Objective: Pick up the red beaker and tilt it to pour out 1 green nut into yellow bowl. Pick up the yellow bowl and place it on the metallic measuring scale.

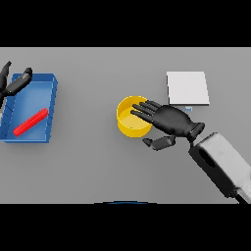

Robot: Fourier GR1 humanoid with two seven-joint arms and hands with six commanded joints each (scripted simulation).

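Observation:
The yellow bowl (128, 120) stands upright near the middle of the grey table. My right hand (171, 120) reaches in from the lower right, its straight fingers lying over the bowl's right rim and its thumb out to the front, clear of the bowl's wall. The hand is open. The metallic measuring scale (188, 87), a pale square plate, lies behind and to the right of the bowl. A red beaker (31, 121) lies on its side inside a blue tray (50, 103) at the far left. My left hand (13, 84) shows at the left edge over the tray's far corner, fingers relaxed.
The blue tray takes up the left side of the table, with its walls raised around the red beaker. Bare grey tabletop lies between the tray and the bowl and in front of the bowl.

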